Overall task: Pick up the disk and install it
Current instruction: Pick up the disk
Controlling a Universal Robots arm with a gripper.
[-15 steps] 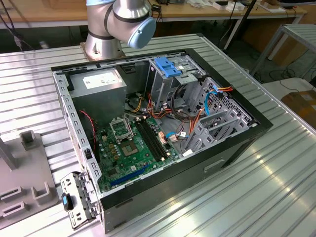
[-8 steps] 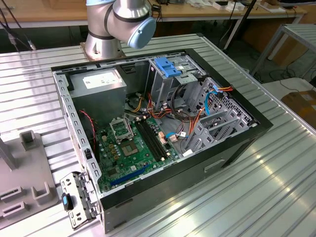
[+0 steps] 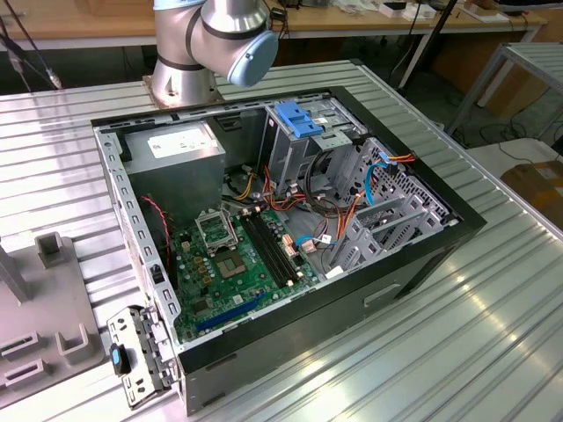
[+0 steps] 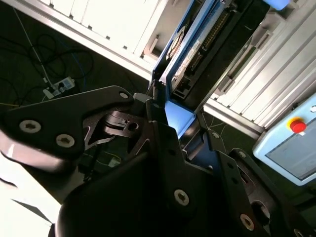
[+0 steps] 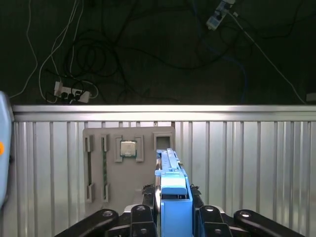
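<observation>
In both wrist views my gripper (image 5: 172, 201) is shut on the disk (image 5: 171, 170), which stands on edge between the black fingers (image 5: 147, 193). The disk is a thin grey-black slab with a bright blue plastic rail frame (image 5: 176, 207). In the second wrist view the disk (image 4: 193, 43) reaches out past the gripper (image 4: 177, 118), with its label side and connector edge showing. It hangs above the ribbed metal table (image 5: 247, 163), over a grey fixture plate (image 5: 129, 168). The exterior view shows the open computer case (image 3: 422, 264) and its drive cage with a blue latch (image 3: 303, 121).
The fixture plate carries a processor chip (image 5: 128, 148) and memory sticks (image 5: 104, 168). Inside the case are the green motherboard (image 3: 237, 259), a grey power-supply box (image 3: 176, 145) and loose cables (image 3: 303, 207). A control pendant with a red button (image 4: 297, 126) hangs beside the table. Cables (image 5: 98, 54) lie on the floor.
</observation>
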